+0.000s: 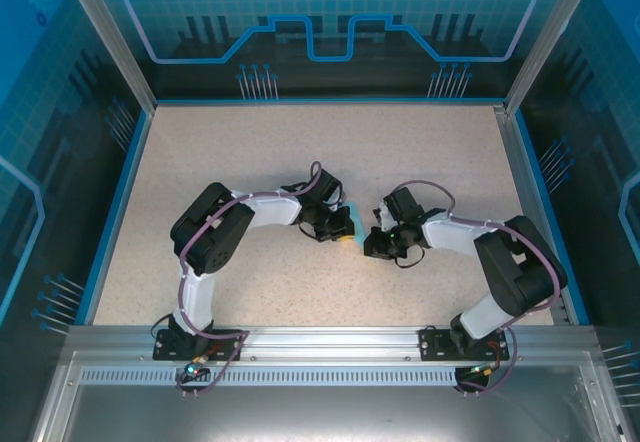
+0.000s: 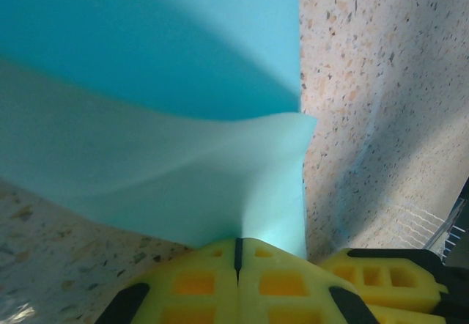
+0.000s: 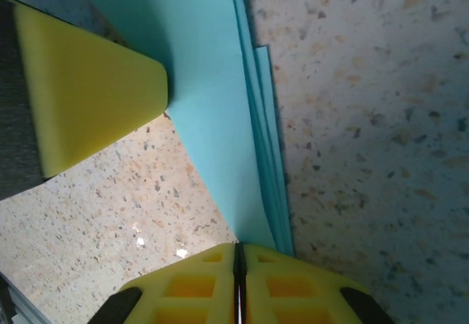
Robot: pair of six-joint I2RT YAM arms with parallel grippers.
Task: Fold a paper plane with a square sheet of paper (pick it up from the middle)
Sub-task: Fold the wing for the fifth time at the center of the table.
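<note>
The light cyan paper is folded into a narrow layered dart, the paper plane, lying at the middle of the table between both grippers. My left gripper is shut on one edge of it. In the left wrist view the jaws meet on the paper plane, and a flap bulges up off the table. My right gripper is shut on the plane's pointed end. In the right wrist view the jaws pinch the tip, and the paper plane shows several stacked layers along its right edge.
The speckled beige table has a blue rim and glass walls around it. The left gripper's yellow finger rests close against the paper in the right wrist view. The right gripper's yellow fingers sit just beside the left jaws.
</note>
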